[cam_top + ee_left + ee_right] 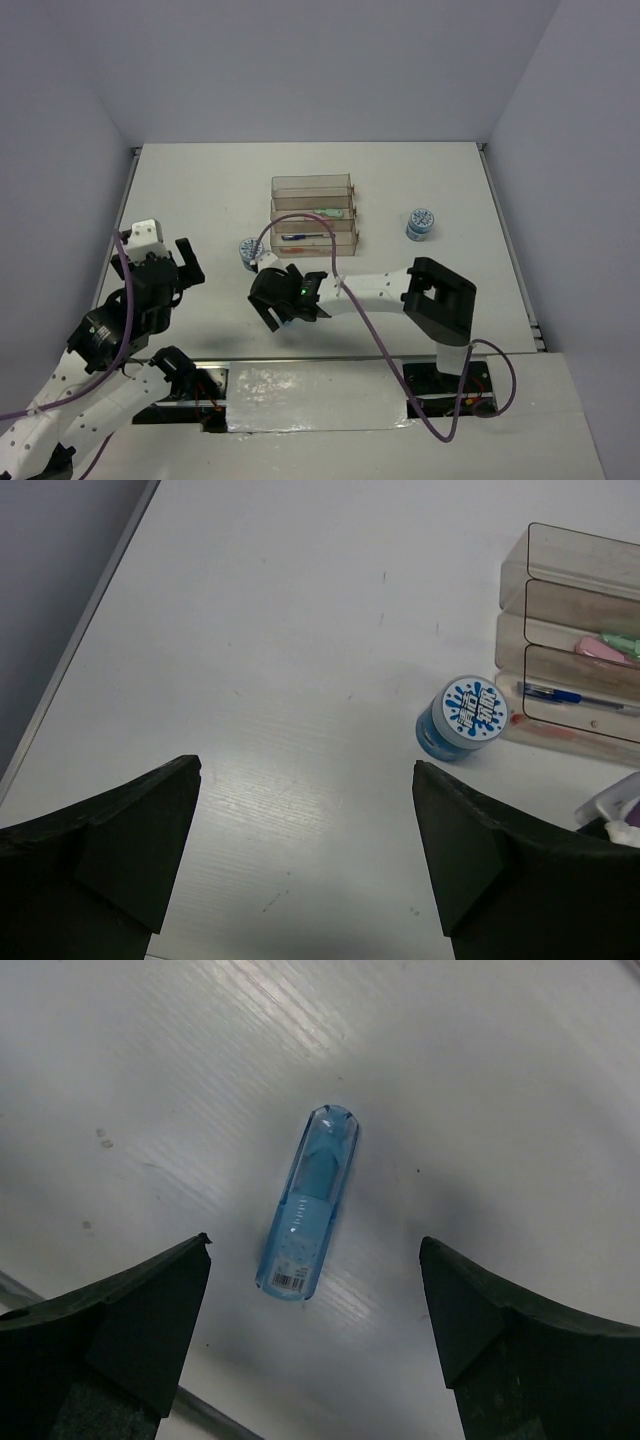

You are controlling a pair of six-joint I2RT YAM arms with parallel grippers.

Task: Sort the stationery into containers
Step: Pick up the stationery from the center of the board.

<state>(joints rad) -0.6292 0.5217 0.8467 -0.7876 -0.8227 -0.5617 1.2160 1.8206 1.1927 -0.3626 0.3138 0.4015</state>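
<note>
A short blue stick (310, 1205) lies flat on the white table, between the fingers of my right gripper (315, 1240), which is open and not touching it. In the top view this gripper (270, 305) hovers left of centre and hides the stick. My left gripper (306, 765) is open and empty over bare table (188, 265). One blue jar with a blue-white lid (462, 718) stands just left of the clear stepped containers (313, 210). A second jar (421, 222) stands to their right. Pink and green sticks (605, 648) lie in the middle tray, and a blue pen (560, 694) in the nearest one.
The right arm's cable (370, 330) loops over the near part of the table. The table's raised left edge (90, 610) runs beside the left gripper. Grey walls close in the back and sides.
</note>
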